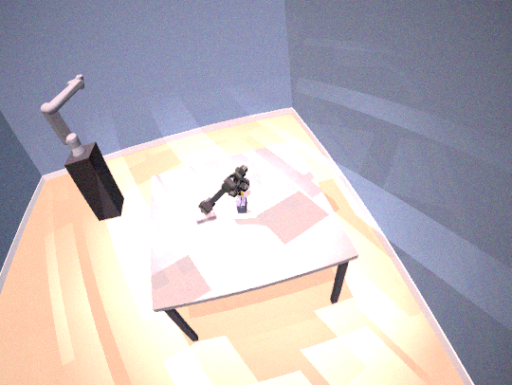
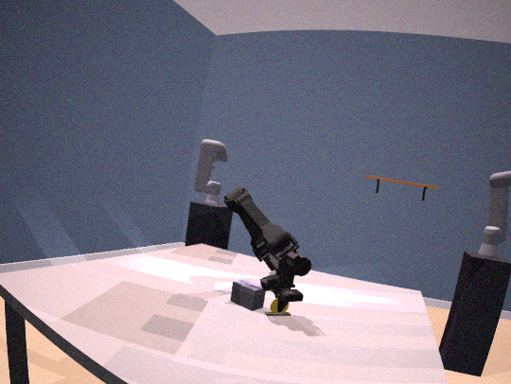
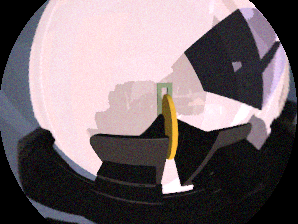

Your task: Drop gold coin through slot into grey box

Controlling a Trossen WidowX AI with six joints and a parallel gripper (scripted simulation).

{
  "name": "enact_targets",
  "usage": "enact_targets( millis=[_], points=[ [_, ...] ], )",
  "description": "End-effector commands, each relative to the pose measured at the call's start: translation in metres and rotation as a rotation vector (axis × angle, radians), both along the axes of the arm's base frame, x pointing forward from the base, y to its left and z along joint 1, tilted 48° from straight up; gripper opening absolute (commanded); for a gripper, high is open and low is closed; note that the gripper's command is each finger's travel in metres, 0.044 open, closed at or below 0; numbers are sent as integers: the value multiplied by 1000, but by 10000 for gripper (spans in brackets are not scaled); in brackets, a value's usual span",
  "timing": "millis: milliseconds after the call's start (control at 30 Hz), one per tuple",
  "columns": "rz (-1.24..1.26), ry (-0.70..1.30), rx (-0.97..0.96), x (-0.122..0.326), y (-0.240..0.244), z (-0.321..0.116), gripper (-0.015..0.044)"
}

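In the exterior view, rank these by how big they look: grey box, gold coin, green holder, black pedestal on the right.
Largest to smallest as they appear:
1. Black pedestal, though it stands farther from the camera
2. Grey box
3. Gold coin, partly hidden by the fingers gripping it
4. Green holder, only a thin sliver showing

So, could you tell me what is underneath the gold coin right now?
The coin stands on edge, pinched by the gripper. Beneath it, the dark-green holder rests on the table. Whether the coin's lower edge touches the holder is hidden.
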State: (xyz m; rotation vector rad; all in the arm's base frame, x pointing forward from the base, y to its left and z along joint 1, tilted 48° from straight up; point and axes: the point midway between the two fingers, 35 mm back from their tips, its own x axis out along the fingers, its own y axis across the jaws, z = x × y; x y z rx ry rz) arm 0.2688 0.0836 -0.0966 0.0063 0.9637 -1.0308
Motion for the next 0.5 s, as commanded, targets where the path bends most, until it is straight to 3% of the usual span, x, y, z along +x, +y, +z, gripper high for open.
enact_targets(
  millis=[0,467],
  points=[
    [29,-15,9,4,6,3,0],
    [17,-7,11,0,28,21,0]
  ],
)
